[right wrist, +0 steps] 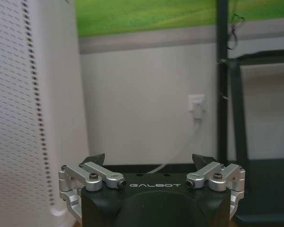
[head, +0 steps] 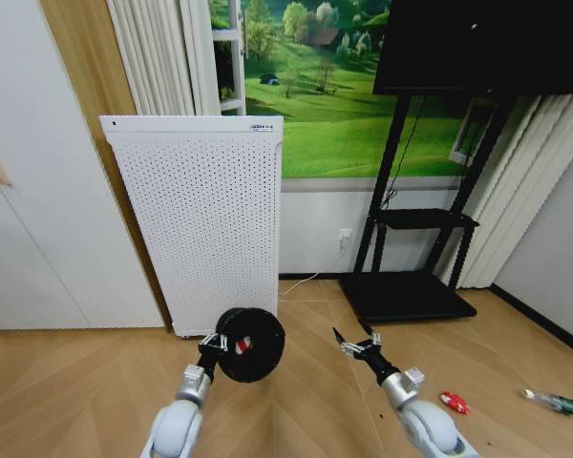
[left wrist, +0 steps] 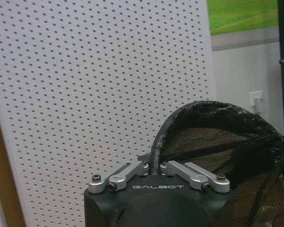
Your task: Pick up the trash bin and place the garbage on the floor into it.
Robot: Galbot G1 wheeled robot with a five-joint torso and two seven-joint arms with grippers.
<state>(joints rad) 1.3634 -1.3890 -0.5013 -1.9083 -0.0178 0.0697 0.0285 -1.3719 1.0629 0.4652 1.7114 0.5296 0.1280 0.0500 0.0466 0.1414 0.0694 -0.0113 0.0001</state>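
Note:
My left gripper (head: 217, 343) holds the black mesh trash bin (head: 253, 345) off the floor by its rim, with the bin's mouth tipped toward me. A small red-and-white piece of garbage (head: 243, 346) lies inside it. In the left wrist view the left gripper (left wrist: 152, 165) is shut on the bin's rim (left wrist: 166, 128). My right gripper (head: 355, 342) hovers open and holds nothing, to the right of the bin; its fingers (right wrist: 95, 159) are spread wide in the right wrist view. A red wrapper (head: 454, 402) and a clear bottle with a green label (head: 555, 403) lie on the floor at the lower right.
A tall white perforated appliance (head: 205, 219) stands against the wall just behind the bin. A black TV stand (head: 411, 286) is at the back right, with a wall outlet (head: 345, 235) and a cable between them. Open wooden floor lies around both arms.

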